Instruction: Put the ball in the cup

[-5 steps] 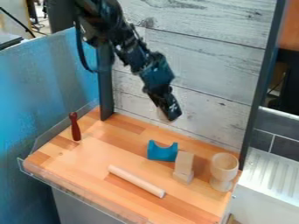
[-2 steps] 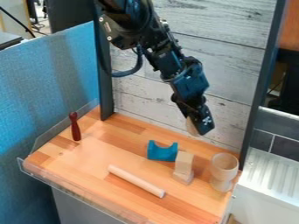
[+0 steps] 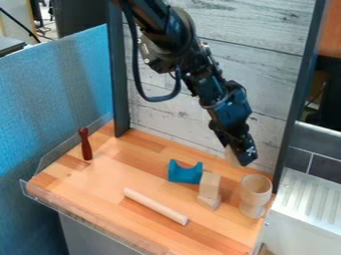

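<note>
Black against the whitish plank wall [image 3: 266, 79], the gripper [image 3: 237, 158] had moved rightward and a little lower in the view, carrying a pale thing that looked like the ball [image 3: 230, 156]. Its pincer was closed about that ball, held in the air above the back of the table [image 3: 106, 172]. The shift had brought it near the upright wooden cup [image 3: 255, 191], though the ball was not in it; a little more travel and a careful release over the rim seemed needed. The cup, blue stand [image 3: 184, 173], blocks [image 3: 210, 186], rod [image 3: 154, 205] and dark red handle [image 3: 86, 145] had kept their places. A blue partition [image 3: 57, 89] stood left, a ridged white panel [image 3: 309, 199] right.
</note>
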